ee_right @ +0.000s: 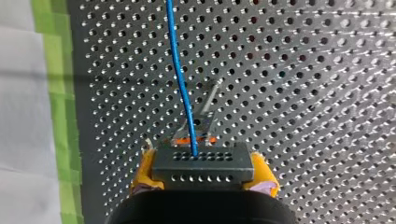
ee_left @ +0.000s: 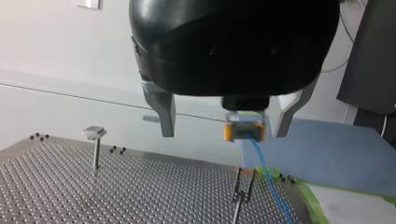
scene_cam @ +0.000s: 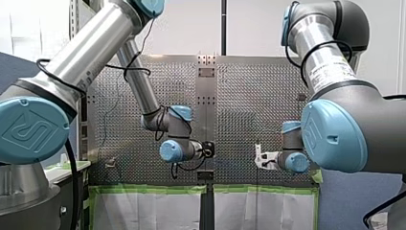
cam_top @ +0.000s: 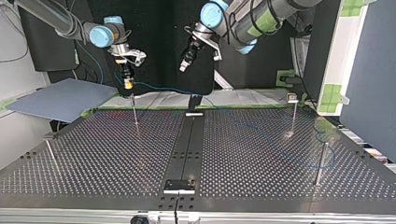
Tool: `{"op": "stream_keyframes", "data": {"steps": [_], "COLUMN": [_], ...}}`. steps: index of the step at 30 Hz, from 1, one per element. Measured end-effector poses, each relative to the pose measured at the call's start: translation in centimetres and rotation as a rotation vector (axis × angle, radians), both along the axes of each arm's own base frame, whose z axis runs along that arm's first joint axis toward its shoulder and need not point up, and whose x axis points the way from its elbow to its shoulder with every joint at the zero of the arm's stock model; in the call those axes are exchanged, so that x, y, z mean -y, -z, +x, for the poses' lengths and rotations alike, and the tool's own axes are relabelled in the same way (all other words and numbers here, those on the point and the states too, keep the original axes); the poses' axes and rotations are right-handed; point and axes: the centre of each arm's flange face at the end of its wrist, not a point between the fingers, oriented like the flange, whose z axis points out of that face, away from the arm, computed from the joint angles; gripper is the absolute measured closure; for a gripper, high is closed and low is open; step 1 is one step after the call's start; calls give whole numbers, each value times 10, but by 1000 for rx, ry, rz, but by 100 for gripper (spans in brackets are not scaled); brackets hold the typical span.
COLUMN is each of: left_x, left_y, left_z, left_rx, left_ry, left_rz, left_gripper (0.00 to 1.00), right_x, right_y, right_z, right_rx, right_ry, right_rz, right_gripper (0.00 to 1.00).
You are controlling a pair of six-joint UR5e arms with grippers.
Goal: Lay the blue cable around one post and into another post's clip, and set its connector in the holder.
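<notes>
My right gripper (ee_right: 204, 171), with yellow pads, is shut on the grey connector (ee_right: 201, 158). The blue cable (ee_right: 180, 79) runs from the connector away over the perforated table. A thin post with a clip (ee_right: 205, 119) stands just under the connector. In the top view the right gripper (cam_top: 126, 82) hangs above that post (cam_top: 134, 109), and the cable (cam_top: 161, 87) trails toward the view's right. My left gripper (ee_left: 223, 134) is open, its metal fingers (ee_left: 164, 116) empty; it faces the held connector (ee_left: 243, 131). In the top view it (cam_top: 184, 65) hovers near the table's far edge.
More posts stand on the table (cam_top: 257, 154): one at the top view's far right (cam_top: 293, 112), one near right (cam_top: 321, 163), one near left (cam_top: 50, 151). A black strip runs down the middle with a fixture at each end (cam_top: 178, 185). A blue-grey board (cam_top: 60, 100) lies beyond the far left corner.
</notes>
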Motion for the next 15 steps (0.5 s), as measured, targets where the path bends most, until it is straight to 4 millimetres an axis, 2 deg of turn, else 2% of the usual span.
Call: {"op": "stream_keyframes", "data": {"steps": [3,11,15], "left_x": [1,6,11], "left_y": [8,10,23], "left_z": [1,3,-1], "left_rx": [10,58,68], "left_ry": [-9,-24,-14], "left_rz": [-3,-36,-48], "left_gripper": [0,0,0], "right_x": [-1,-6,-9], "right_y": [-3,-2,-1], "right_z": [2,7,9], "right_rx": [4,4,4], "right_ry": [-9,-27,-31], "right_rz": [2,12,16], "right_gripper": [100,100,100]}}
